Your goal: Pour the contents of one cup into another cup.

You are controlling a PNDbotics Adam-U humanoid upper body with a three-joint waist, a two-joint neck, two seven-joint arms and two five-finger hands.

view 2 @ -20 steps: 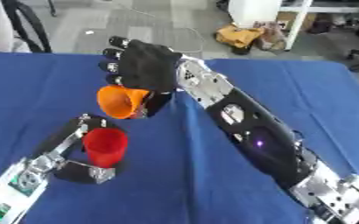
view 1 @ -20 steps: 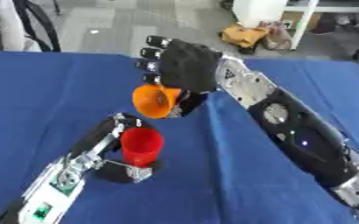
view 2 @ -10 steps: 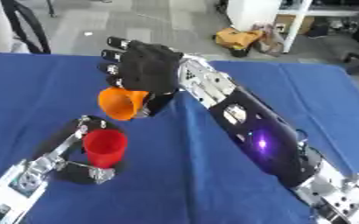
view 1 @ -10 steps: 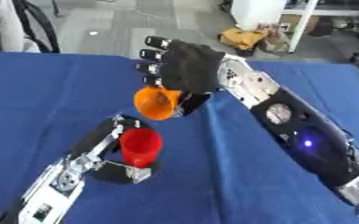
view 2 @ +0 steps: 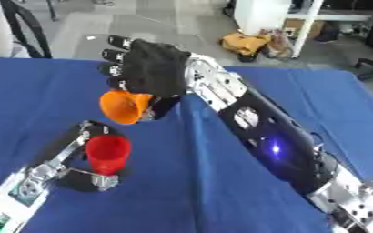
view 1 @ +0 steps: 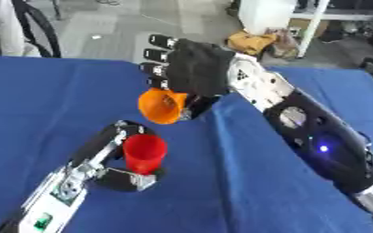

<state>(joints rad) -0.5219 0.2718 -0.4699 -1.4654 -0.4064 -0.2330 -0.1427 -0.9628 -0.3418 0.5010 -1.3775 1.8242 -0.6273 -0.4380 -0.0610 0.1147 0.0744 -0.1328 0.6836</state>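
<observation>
The right hand (view 1: 196,73) holds the orange cup (view 1: 161,105) up over the blue table (view 1: 221,182), fingers curled round its base end with the back of the hand toward the camera. The cup is tipped hard over: its long axis runs almost level, mouth facing left and slightly down, base tucked under the palm. That mouth sits up and just to the right of the red cup (view 1: 144,153), which is held upright above the cloth, near and to the left. So the pour depends on this gap: the orange rim looks to hang a little right of and above the red opening, not squarely over it, and a small shift left and near would probably line them up.

The left hand (view 1: 114,148) wraps the red cup, dark fingers curved behind it and a thumb at its foot, steadying it.

Both cups are smooth, tapered and plain, likely thin plastic. The hands are black with silver links. Whatever the orange cup carries shows only as a small, brownish blur inside its mouth.
</observation>
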